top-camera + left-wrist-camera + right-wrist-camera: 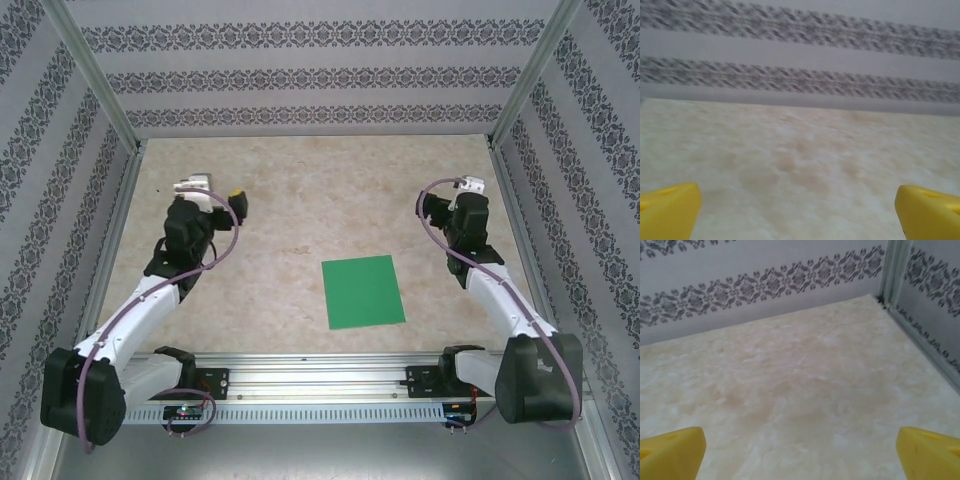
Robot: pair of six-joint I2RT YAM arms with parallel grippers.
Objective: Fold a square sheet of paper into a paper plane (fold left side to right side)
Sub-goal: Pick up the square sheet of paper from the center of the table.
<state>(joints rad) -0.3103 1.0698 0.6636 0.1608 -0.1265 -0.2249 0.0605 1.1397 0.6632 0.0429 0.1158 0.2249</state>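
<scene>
Flat on the worktop lies the square sheet of paper, bright green and matte, with no crease that can be made out from above. Its edges sit slightly askew to the worktop's edges. Its near edge is close to the metal rail that carries the arm bases.

Relative to the left fingers, the sheet lies to their right and back toward the bases, well apart from them. Relative to the right fingers, it lies to their left and likewise back toward the bases. It is somewhat nearer to them than to the left pair, but still well apart. Nothing touches the paper.

Seen from the left wrist, the left fingers are spread wide, one yellow tip at each lower corner of the view. Bare beige marbled worktop lies between them and they hold nothing. The right fingers stand just as wide in the right wrist view, also with bare worktop between the yellow tips and nothing gripped.

Both pairs point away from the bases toward the patterned back wall. The left arm reaches up the left side of the worktop and the right arm up the right side. Beyond the right fingers, a metal corner post joins the back wall to the right side wall.
</scene>
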